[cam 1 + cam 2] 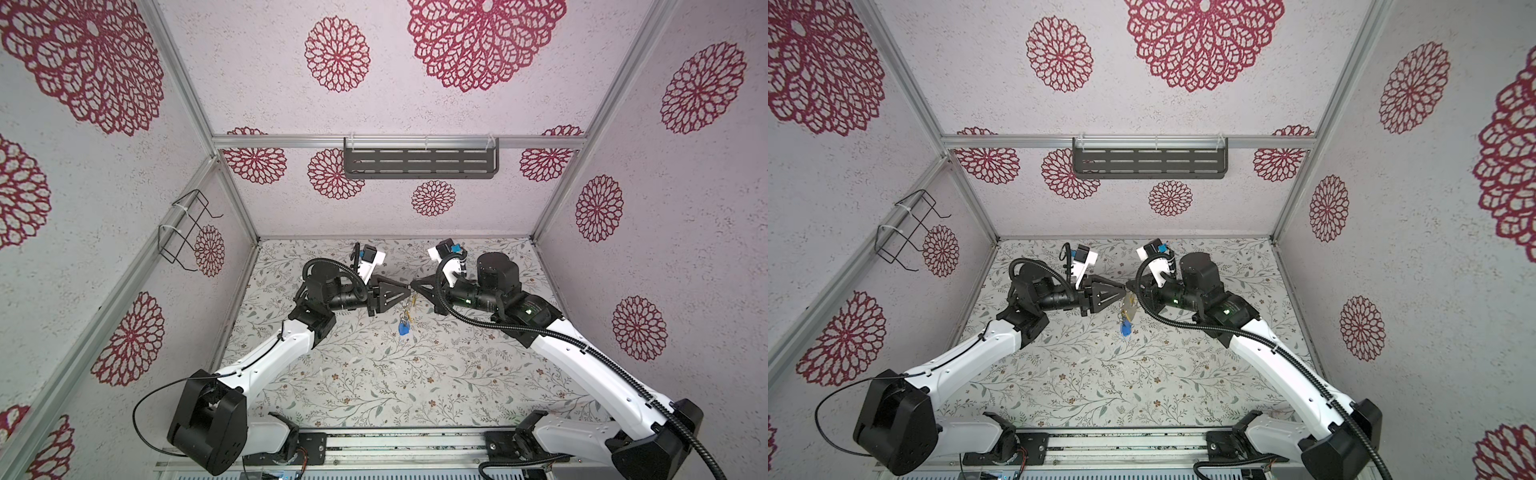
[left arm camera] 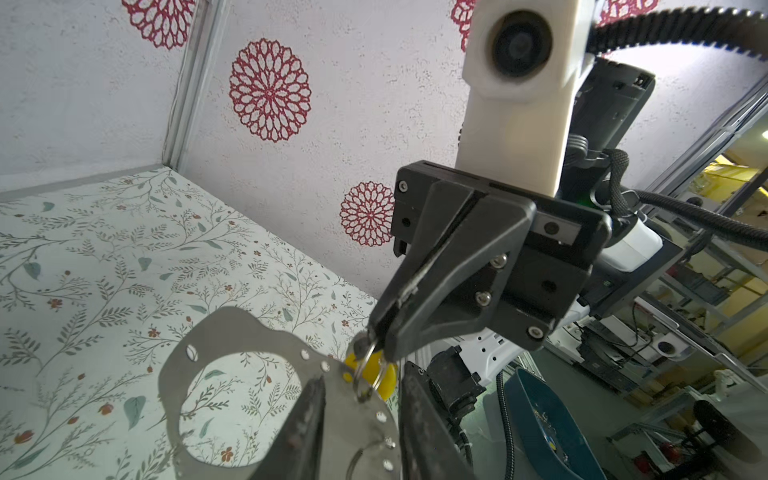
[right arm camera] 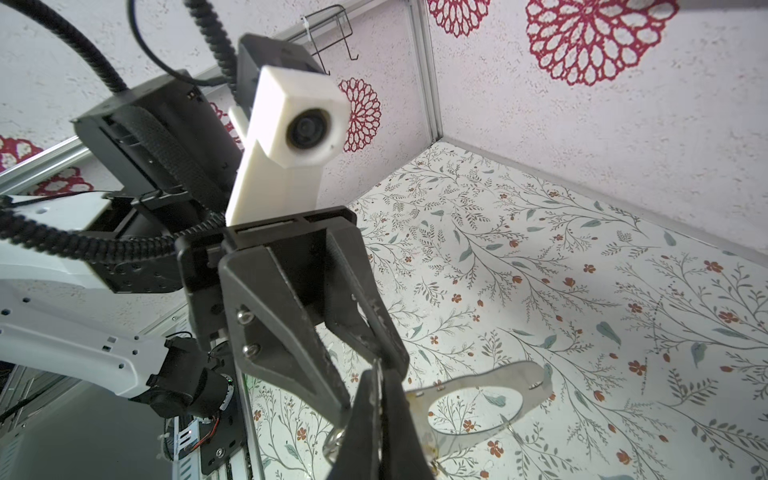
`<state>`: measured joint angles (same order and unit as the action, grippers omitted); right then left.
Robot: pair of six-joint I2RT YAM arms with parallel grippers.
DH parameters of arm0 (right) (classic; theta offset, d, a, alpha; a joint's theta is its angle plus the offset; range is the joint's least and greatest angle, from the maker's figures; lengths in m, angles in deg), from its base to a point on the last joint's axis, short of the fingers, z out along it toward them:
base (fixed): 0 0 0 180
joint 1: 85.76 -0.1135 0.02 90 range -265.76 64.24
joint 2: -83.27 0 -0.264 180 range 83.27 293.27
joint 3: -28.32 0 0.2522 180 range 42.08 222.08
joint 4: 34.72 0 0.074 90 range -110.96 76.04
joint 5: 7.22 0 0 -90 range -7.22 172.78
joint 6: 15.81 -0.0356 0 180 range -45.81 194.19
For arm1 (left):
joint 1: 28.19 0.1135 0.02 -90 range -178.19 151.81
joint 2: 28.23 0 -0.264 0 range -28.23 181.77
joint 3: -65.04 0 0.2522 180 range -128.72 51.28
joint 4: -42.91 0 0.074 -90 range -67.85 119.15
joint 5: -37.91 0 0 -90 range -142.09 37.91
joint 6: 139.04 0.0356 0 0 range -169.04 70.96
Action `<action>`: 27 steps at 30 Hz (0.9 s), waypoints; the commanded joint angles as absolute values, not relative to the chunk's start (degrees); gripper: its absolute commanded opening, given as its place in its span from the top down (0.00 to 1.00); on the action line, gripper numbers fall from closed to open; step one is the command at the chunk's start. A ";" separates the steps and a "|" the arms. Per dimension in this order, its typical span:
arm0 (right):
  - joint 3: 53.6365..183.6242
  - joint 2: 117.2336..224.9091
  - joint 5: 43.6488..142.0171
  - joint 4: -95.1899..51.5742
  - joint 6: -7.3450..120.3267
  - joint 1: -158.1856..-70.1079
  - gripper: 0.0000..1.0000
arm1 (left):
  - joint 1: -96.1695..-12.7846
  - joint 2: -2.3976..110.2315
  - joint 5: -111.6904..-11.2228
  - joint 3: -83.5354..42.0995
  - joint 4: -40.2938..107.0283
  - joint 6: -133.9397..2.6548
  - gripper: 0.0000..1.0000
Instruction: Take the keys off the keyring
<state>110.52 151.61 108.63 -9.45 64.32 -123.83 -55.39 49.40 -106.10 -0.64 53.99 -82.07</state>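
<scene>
The keyring (image 2: 216,332), a flat grey metal band with small holes along its edge, hangs between the two arms above the floral floor in both top views (image 1: 405,306) (image 1: 1128,311). My right gripper (image 2: 376,338) (image 3: 377,374) is shut on a small silver ring (image 2: 365,378) threaded through the band, and a yellow key (image 2: 384,380) hangs behind it. A blue key (image 1: 403,329) (image 1: 1124,329) dangles lowest. My left gripper (image 2: 363,372) (image 1: 406,287) faces the right one tip to tip. Its fingers (image 2: 309,419) stand apart over the band, clamping nothing that I can see.
A grey slotted shelf (image 1: 419,163) hangs on the back wall and a black wire holder (image 1: 187,228) on the left wall. A dark blue bowl (image 2: 540,424) sits outside the enclosure, past the right arm. Patterned walls close in three sides.
</scene>
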 commanded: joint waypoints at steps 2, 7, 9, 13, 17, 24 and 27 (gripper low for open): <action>112.04 151.51 111.22 -10.98 66.11 -124.08 1.00 | -54.93 50.00 -108.33 -1.27 58.60 -83.78 0.69; 111.03 151.23 112.03 -12.05 65.36 -124.08 1.00 | -53.99 50.49 -108.99 -1.19 62.49 -87.05 0.73; 110.64 151.05 112.02 -12.59 65.10 -124.08 1.00 | -53.90 50.93 -109.45 -1.50 62.94 -87.69 0.78; 110.43 150.86 111.88 -13.13 64.76 -124.08 1.00 | -53.87 51.64 -110.30 -1.57 63.96 -89.23 0.81; 110.37 150.60 111.11 -13.48 64.61 -124.04 1.00 | -53.79 51.66 -110.26 -0.69 64.13 -89.22 0.78; 110.63 150.34 110.64 -13.60 64.35 -124.08 1.00 | -53.29 51.17 -110.36 0.82 64.22 -89.86 0.72; 110.68 150.49 110.55 -13.57 64.17 -124.08 1.00 | -52.57 50.14 -109.62 2.07 65.38 -90.64 0.68</action>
<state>109.63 152.07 110.44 -9.93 64.52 -123.83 -53.55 51.37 -109.56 0.80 63.17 -90.18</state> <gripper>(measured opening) 0.047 0.319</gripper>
